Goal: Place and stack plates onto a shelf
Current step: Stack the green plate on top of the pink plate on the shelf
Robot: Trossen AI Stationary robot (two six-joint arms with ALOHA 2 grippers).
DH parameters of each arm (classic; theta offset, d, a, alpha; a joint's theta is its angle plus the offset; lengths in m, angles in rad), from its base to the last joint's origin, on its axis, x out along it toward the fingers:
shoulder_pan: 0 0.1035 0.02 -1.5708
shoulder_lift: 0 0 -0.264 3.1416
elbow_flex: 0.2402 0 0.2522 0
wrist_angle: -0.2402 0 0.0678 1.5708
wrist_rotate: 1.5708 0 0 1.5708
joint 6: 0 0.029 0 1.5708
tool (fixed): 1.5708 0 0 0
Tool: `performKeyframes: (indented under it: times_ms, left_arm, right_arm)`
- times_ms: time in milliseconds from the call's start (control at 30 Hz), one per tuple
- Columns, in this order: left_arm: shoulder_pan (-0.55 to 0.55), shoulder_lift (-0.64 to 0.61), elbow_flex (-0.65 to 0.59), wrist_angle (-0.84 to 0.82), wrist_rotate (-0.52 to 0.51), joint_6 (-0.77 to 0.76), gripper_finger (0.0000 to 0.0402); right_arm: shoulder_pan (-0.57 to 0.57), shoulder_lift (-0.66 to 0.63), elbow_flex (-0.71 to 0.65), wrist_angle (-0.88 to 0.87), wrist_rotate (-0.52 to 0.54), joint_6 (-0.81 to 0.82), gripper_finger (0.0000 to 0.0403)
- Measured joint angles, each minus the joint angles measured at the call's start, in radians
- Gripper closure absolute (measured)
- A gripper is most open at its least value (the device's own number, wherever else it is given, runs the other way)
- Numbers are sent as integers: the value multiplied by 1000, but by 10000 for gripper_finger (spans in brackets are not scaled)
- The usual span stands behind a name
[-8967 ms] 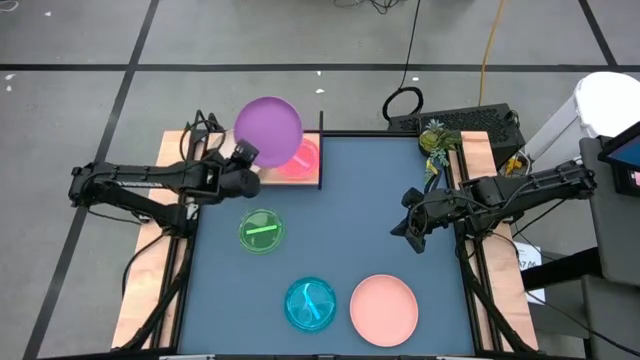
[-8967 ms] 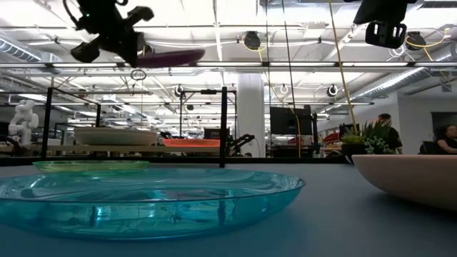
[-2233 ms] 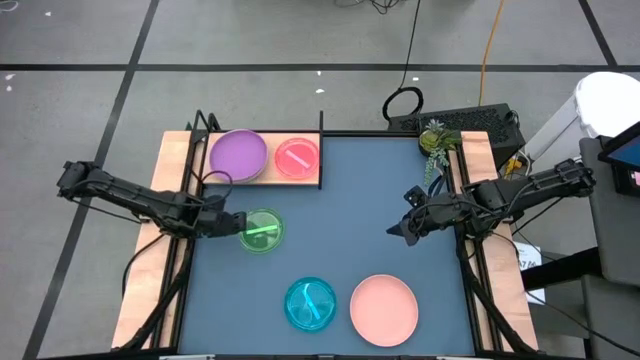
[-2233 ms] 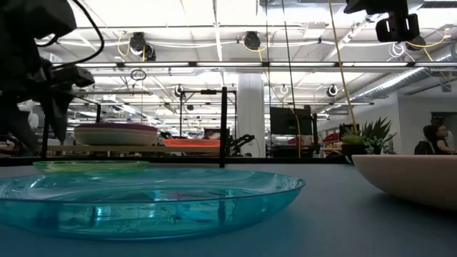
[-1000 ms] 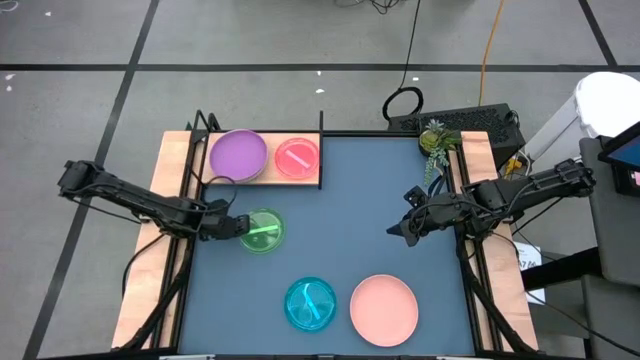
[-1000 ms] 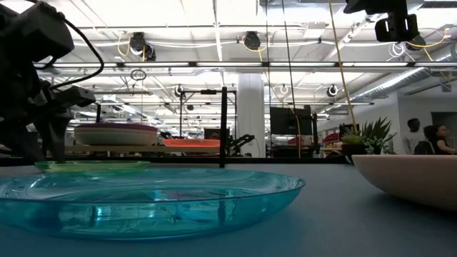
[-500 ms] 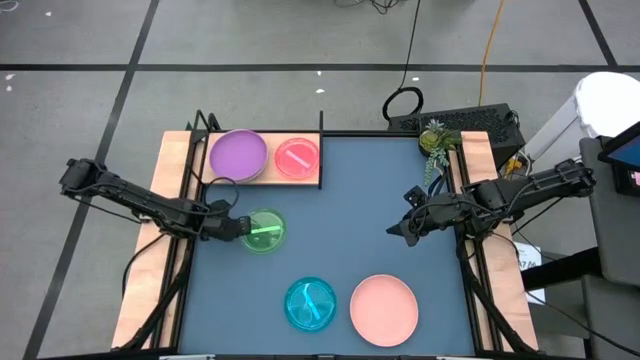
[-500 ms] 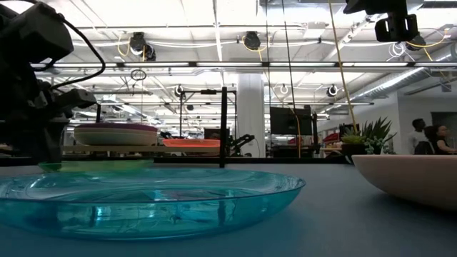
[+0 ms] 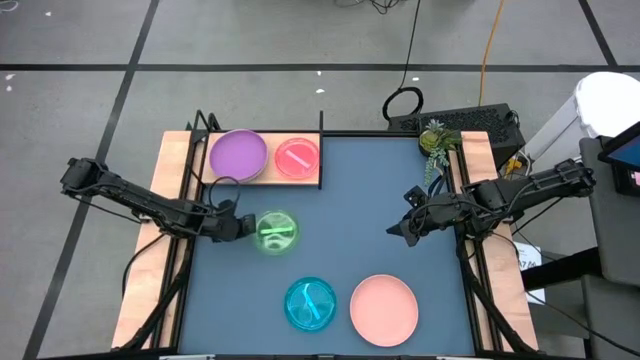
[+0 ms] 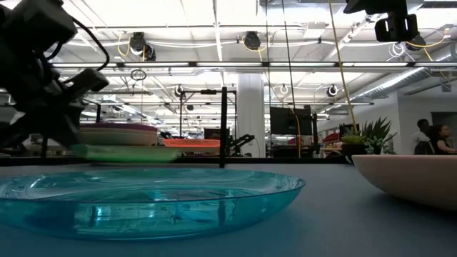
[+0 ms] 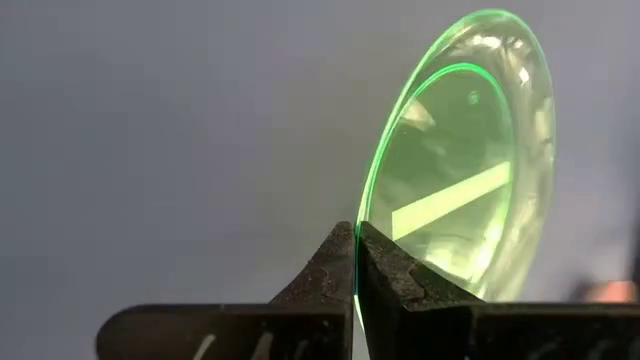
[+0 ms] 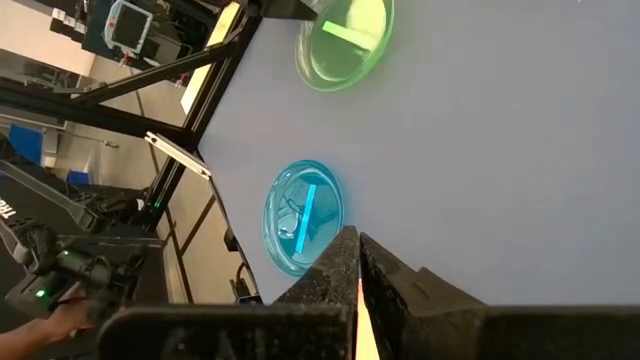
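Note:
The small green plate (image 9: 278,231) with its pale stripe hangs just above the dark blue table, about level in the low view (image 10: 128,152). My left gripper (image 9: 243,228) is shut on its left rim. The wooden shelf (image 9: 312,178) at the table's far left carries a purple plate (image 9: 238,155) on top of a stack and a magenta plate (image 9: 297,157). The teal plate (image 9: 310,303) and the salmon pink plate (image 9: 384,308) lie flat near the table's near edge. My right gripper (image 9: 398,232) hovers shut and empty over the table's right side. My left gripper pinches the green plate's rim (image 11: 362,215) on the plate's left side between its two fingers (image 11: 330,262). The fingers come in steeply downward from the table's left. The plate is lifted clear of the table and sticks out beyond the fingertips toward the right.
Thin black uprights (image 9: 321,122) stand at the shelf's ends. A potted plant (image 9: 435,140) sits at the table's far right corner. Bare tabletop (image 9: 350,200) lies between the two arms. People show far off in the room in the low view (image 10: 425,137).
My left gripper has risen with the green plate, which has gone from resting on the table to hanging clear above it. Gripper and plate have also shifted a little toward the table's right.

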Motion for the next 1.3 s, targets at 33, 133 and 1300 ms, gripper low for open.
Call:
performKeyframes:
  times_ms: [33,133,1300]
  left_arm:
    - [0,0,0,26,-14,0,399]
    - [0,0,9,68,-50,-1,399]
    - [148,-1,430,-148,-161,119,401]
  right_arm:
    - [0,0,0,0,0,0,403]
    - [0,0,0,0,0,0,403]
    - [-2,0,0,113,-1,-333,403]
